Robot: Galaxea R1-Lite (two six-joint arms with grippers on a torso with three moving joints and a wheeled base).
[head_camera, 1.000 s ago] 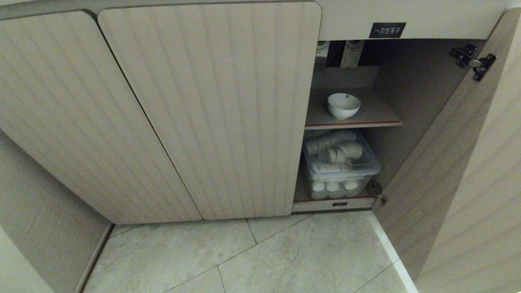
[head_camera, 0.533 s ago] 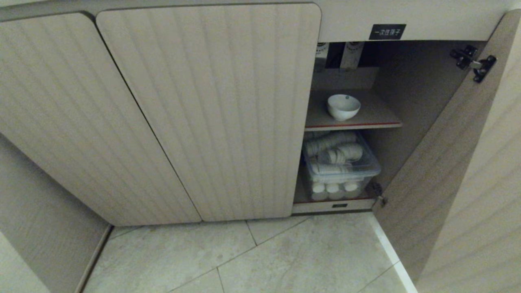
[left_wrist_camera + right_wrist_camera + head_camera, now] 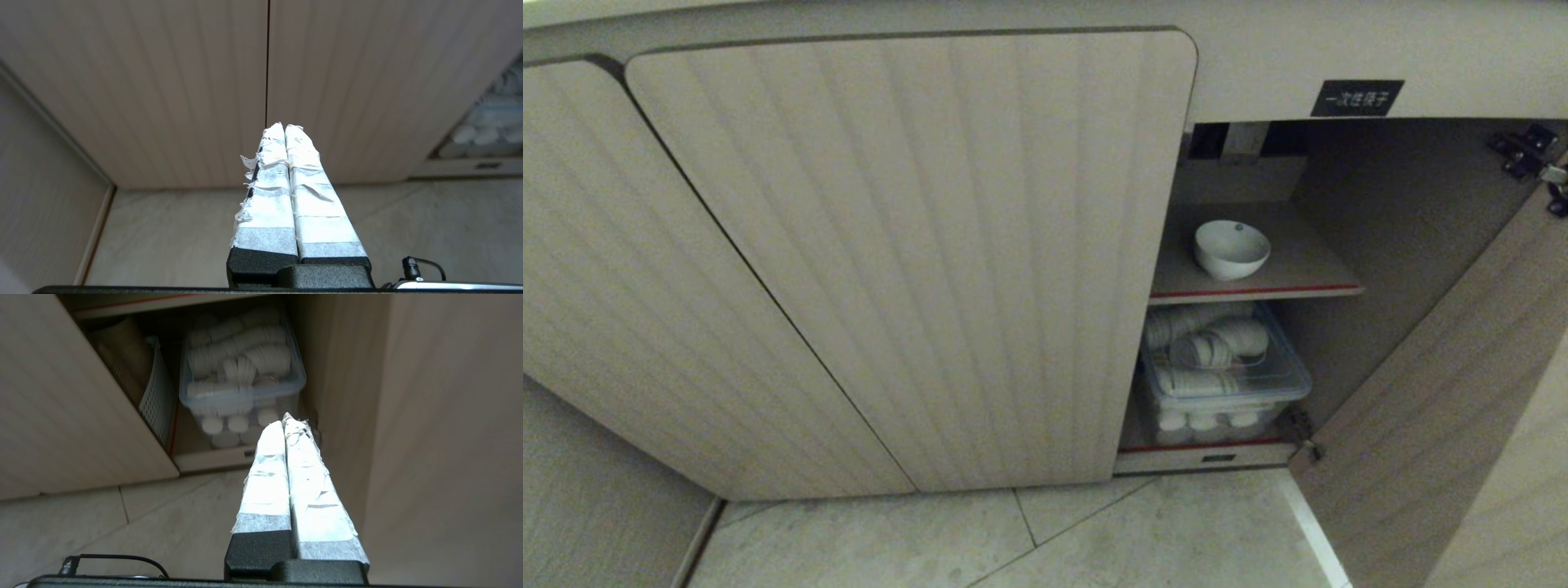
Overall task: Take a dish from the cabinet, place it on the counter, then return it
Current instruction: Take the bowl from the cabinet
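Observation:
The dish (image 3: 1232, 249), a small white bowl, stands on the upper red-edged shelf (image 3: 1307, 287) of the beige cabinet (image 3: 931, 245), whose right-hand door (image 3: 1445, 425) is swung open. A black label (image 3: 1356, 97) sits above the opening. Only the counter's front edge is in view. Neither arm shows in the head view. My left gripper (image 3: 284, 127) is shut and empty, pointing at the closed ribbed doors (image 3: 204, 81) low near the floor. Shut and empty too, my right gripper (image 3: 286, 419) points toward the bottom compartment beside the open door (image 3: 429, 416).
A clear lidded box of white paper cups (image 3: 1221, 367) fills the bottom shelf (image 3: 241, 375). A white perforated basket (image 3: 157, 398) stands beside it behind the closed door. Pale floor tiles (image 3: 1013, 539) lie in front. A side wall panel (image 3: 596, 506) closes the left.
The whole head view has shifted: the cabinet looks larger and sits lower in the picture, so the camera has come closer. The dish stays on its shelf.

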